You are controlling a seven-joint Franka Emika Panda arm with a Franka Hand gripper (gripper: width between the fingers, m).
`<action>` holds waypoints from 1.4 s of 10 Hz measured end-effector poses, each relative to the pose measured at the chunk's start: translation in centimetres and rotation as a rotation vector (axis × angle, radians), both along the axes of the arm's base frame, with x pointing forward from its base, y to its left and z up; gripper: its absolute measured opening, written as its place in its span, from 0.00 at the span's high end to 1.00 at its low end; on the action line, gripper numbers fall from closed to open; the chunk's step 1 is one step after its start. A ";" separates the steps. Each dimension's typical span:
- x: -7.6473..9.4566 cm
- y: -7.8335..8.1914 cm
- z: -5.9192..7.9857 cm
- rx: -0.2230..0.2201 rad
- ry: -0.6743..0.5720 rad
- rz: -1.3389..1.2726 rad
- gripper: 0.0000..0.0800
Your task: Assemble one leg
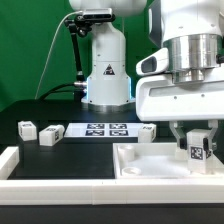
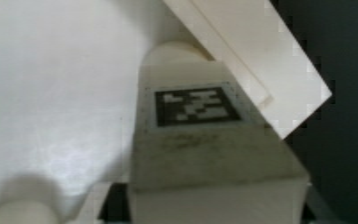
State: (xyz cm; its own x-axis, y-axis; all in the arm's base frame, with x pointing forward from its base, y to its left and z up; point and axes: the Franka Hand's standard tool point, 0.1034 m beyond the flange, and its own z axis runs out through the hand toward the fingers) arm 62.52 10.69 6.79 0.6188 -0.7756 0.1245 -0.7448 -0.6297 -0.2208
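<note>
Leg (image 1: 197, 151) upright in the downward-pointing hand (image 1: 197, 143), fingers closed on it, over tabletop (image 1: 150, 170) corner.

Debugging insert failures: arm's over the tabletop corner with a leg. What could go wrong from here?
1. The small white tagged plastic leg in the gripper sits close to the large white square tabletop's raised rim; it could catch there instead of seating.
2. In the wrist view the leg hides its socket's opening, so alignment cannot be confirmed.
3. A partial grip might let the leg tilt on contact.
</note>
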 end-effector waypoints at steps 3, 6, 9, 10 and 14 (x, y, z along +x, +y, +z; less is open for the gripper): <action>-0.3 -0.3 0.0 0.089 0.026 -0.350 0.63; -0.6 -0.2 0.0 0.180 0.062 -0.676 0.62; -0.7 -0.3 0.0 0.245 0.085 -0.909 0.62; -0.7 -0.3 0.0 0.243 0.085 -0.904 0.53; -0.7 -0.4 -0.1 0.188 0.077 -0.682 0.22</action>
